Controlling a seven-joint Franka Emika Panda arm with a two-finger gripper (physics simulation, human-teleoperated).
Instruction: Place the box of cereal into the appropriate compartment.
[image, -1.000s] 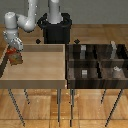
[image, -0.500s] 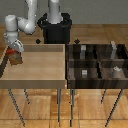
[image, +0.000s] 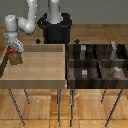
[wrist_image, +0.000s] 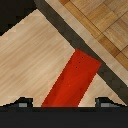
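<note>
We take the light wooden tray (image: 37, 75) as our landmark: it is the biggest thing on view, a shallow pale box on thin legs filling the exterior view's left half. Just beside it, on the exterior view's right, stands the dark compartment tray (image: 98, 62), split by dividers into several cells, and small grey blocks (image: 84, 73) sit in some of these cells. Behind the wooden tray rises the robot's black base (image: 56, 27), from which the white arm (image: 22, 22) bends out and down toward the tray's far corner at the exterior view's left. There the gripper (image: 15, 50) hangs over the tray's rim, and we see it open around the box of cereal (image: 16, 58), a small red-orange box with a tan front resting a little tilted, right at that corner and well apart from the compartment tray. In the wrist view the box of cereal (wrist_image: 72, 82) shows as a long red face running between the two dark fingertips (wrist_image: 22, 103), above the tray's pale floor (wrist_image: 35, 60) and close to its dark rim.
</note>
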